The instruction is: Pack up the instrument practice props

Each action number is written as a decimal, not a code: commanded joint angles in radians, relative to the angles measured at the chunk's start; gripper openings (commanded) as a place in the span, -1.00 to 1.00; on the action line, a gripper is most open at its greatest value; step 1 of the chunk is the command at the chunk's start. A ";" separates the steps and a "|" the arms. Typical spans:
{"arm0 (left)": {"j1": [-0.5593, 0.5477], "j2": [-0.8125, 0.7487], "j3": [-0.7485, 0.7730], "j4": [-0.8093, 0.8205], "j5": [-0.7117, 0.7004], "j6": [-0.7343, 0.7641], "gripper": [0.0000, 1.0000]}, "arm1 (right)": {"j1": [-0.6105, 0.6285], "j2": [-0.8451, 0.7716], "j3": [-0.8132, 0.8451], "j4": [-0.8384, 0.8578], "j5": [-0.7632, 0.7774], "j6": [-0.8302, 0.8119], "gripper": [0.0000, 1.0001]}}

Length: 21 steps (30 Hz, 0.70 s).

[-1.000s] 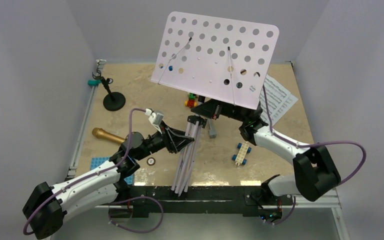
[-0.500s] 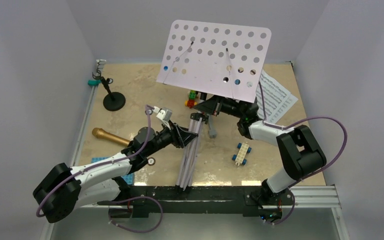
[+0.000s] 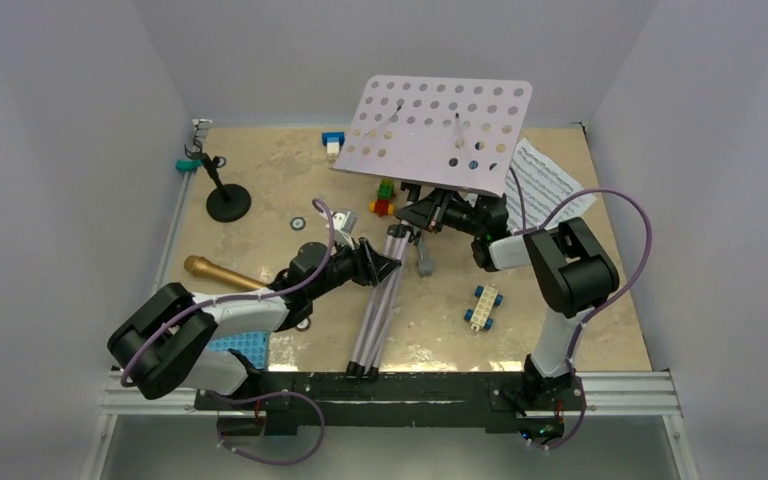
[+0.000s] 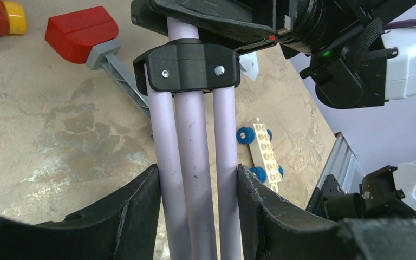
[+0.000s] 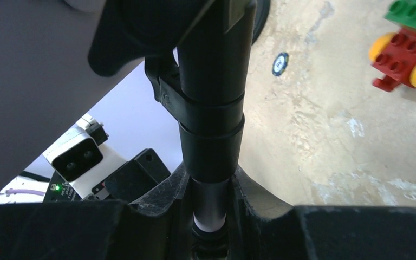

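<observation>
The lavender music stand is tilted over the table, its perforated desk (image 3: 430,135) at the back and its folded legs (image 3: 375,310) pointing to the near edge. My left gripper (image 3: 385,265) is shut on the three leg tubes (image 4: 195,141), one finger (image 4: 124,216) on each side. My right gripper (image 3: 430,215) is shut on the black upper shaft (image 5: 211,108) under the desk. The gold microphone (image 3: 218,272) lies at the left. The black mic stand (image 3: 226,200) is upright at the back left. Sheet-music pages (image 3: 550,185) lie at the back right, partly under the desk.
A red-headed toy hammer (image 4: 84,35) lies by the stand's collar. Coloured bricks (image 3: 384,198) sit under the desk, a wheeled brick (image 3: 483,305) right of the legs, a blue-white brick (image 3: 334,143) at the back and a blue baseplate (image 3: 235,348) beneath my left arm.
Both arms have reached farther over the table and lower, carrying the stand with them. Its desk has sunk and tipped away toward the back. Both grips are unchanged.
</observation>
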 commanded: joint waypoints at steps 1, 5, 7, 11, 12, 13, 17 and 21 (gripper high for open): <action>0.022 0.058 0.025 0.082 0.006 0.073 -1.00 | -0.068 -0.016 0.114 0.249 0.112 0.006 -1.00; 0.026 0.131 0.034 0.124 0.008 0.055 -1.00 | -0.081 0.037 0.125 0.218 0.111 -0.002 -1.00; 0.026 0.168 0.039 0.142 0.007 0.044 -1.00 | -0.091 0.065 0.132 0.201 0.109 0.002 -1.00; 0.028 0.232 0.043 0.181 0.012 0.022 -1.00 | -0.103 0.097 0.145 0.101 0.103 -0.026 -1.00; 0.029 0.248 0.045 0.189 0.015 0.016 -1.00 | -0.106 0.100 0.146 0.071 0.102 -0.039 -1.00; 0.031 0.262 0.048 0.196 0.020 0.010 -1.00 | -0.108 0.104 0.144 0.056 0.103 -0.044 -1.00; 0.032 0.312 0.056 0.224 0.035 -0.009 -1.00 | -0.115 0.113 0.136 0.001 0.105 -0.047 -1.00; 0.033 0.342 0.060 0.249 0.047 -0.027 -1.00 | -0.117 0.100 0.148 -0.131 0.114 -0.066 -1.00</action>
